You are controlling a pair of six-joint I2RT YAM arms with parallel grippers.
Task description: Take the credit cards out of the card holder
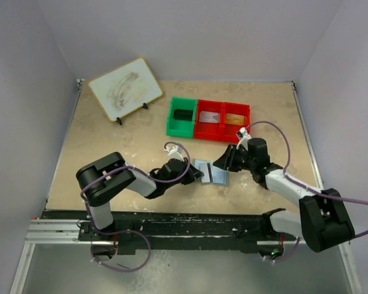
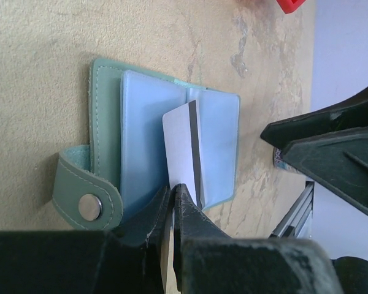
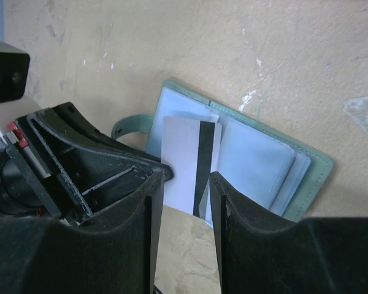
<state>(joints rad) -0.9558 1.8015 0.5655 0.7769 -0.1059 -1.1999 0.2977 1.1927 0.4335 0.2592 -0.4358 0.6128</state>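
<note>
One black-striped white card (image 2: 179, 153), seemingly unprinted, atop open card holder (image 2: 141, 141)

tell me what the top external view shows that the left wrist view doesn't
Only top external: the green bin, the cards in the red bins, and the board on a stand. Only left wrist: the snap strap. Both: the left claw shut on a white card with a black stripe, and the open card holder on the table.
</note>
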